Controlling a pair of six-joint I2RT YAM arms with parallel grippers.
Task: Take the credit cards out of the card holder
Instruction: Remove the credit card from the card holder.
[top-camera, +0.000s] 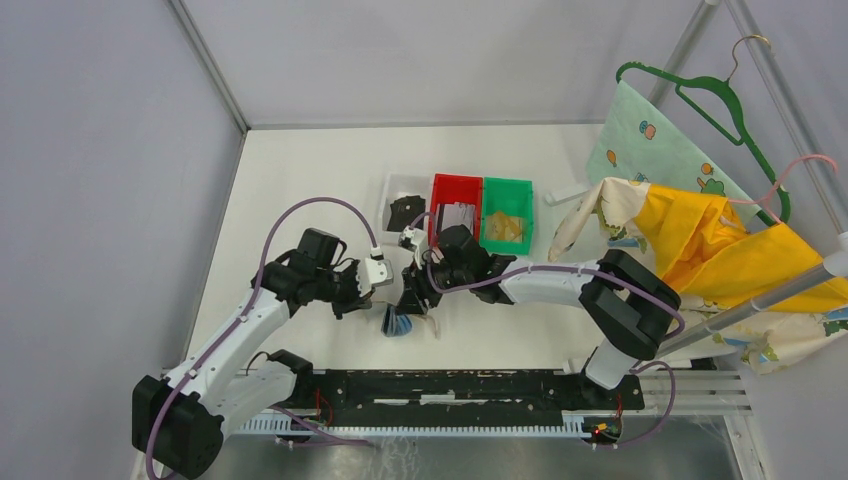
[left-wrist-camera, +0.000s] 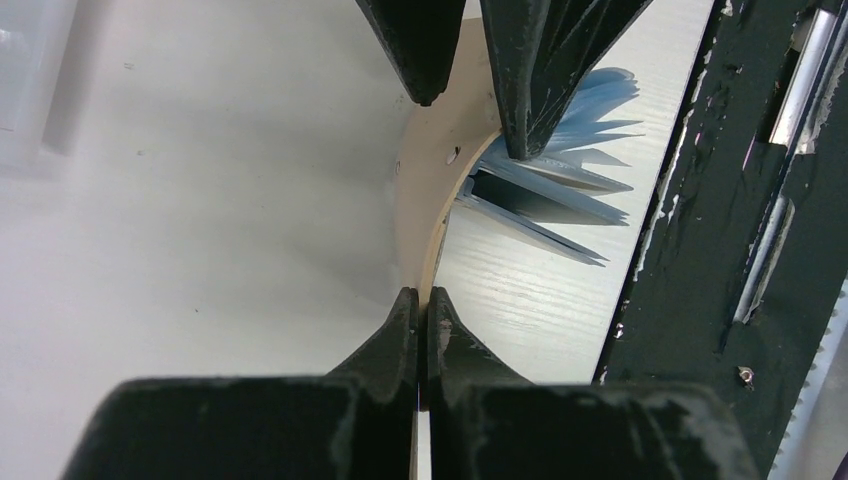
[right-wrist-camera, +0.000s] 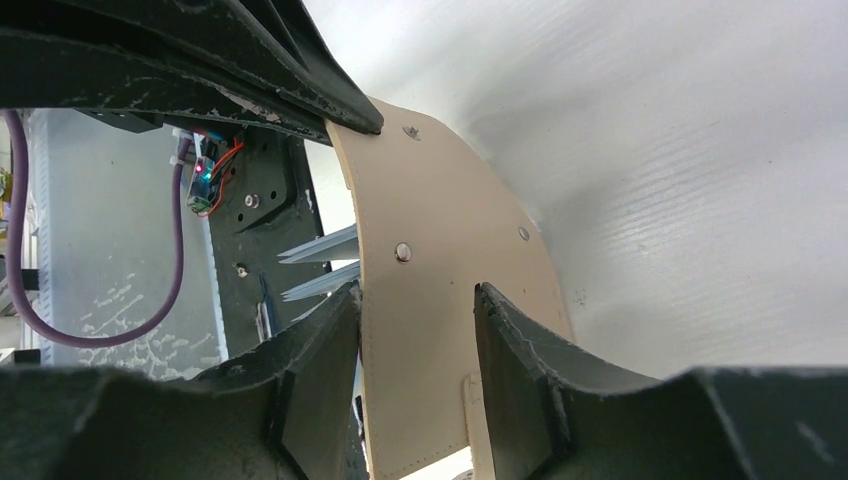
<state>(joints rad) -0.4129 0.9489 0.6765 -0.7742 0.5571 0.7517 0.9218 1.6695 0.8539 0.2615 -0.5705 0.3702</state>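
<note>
Mid-frame in the top view, the left gripper (left-wrist-camera: 422, 300) pinches the card holder (right-wrist-camera: 440, 220) by its edge while the right gripper (right-wrist-camera: 415, 300), jaws half apart, straddles its tan cover, so spreading it open likely needs a firm close next.

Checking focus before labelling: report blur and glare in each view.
Left wrist: left black fingers blurred up close, white table washed out at top left, tan leather card holder sharp. Right wrist: right black fingers soft, holder crisp. Top external: evenly lit, sharp.
</note>
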